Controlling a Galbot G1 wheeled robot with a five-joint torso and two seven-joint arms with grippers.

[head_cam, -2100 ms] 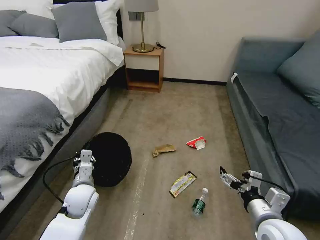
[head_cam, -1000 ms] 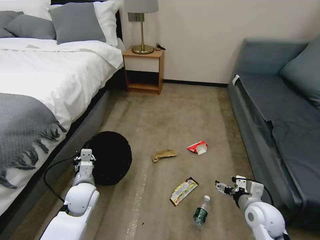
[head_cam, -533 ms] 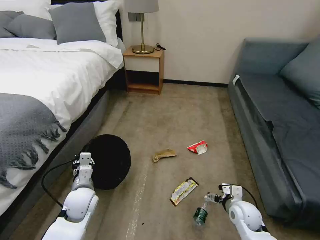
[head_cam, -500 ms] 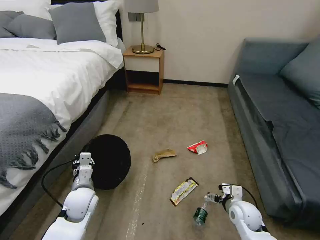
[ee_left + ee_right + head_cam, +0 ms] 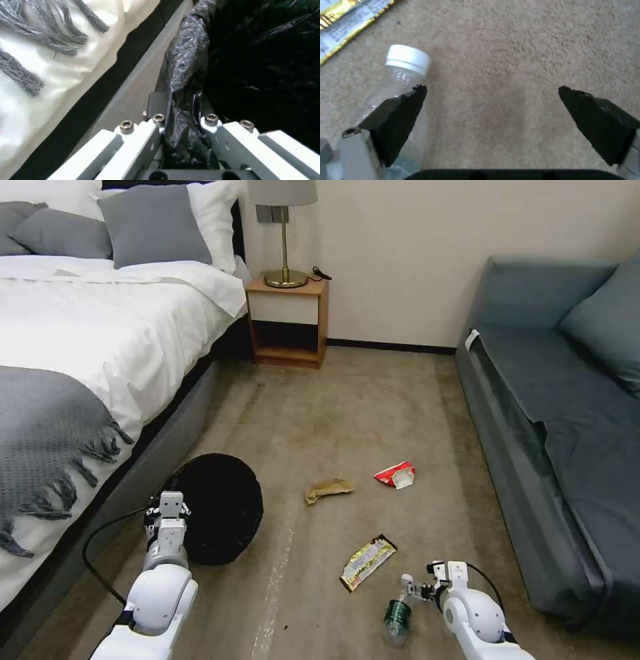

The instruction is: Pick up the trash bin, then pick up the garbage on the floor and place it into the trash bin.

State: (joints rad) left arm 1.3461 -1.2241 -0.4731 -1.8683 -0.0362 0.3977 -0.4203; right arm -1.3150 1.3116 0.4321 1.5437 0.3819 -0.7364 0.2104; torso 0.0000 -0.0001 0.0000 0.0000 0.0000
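I can read no text anywhere. The yellow-black wrapper (image 5: 346,17) near my right jaws carries rows of fine grey print on its pale panel, too small to make out. The green label (image 5: 398,612) on the bottle (image 5: 400,82), at about five o'clock from that wrapper in my head view, shows no legible word or brand, and the red-white packet (image 5: 395,473) shows none either

on the floor (image 5: 373,400): 4 litter pcs — 1 bottle (image 5: 396,617), 1 yellow-black wrapper (image 5: 366,561), 1 crumpled brown paper (image 5: 327,490), 1 red-white packet (image 5: 395,474). 1 trash bin (image 5: 220,507). 2 grippers: left gripper (image 5: 170,507), right gripper (image 5: 415,589). also 1 lamp (image 5: 284,227), 1 nightstand (image 5: 288,317).
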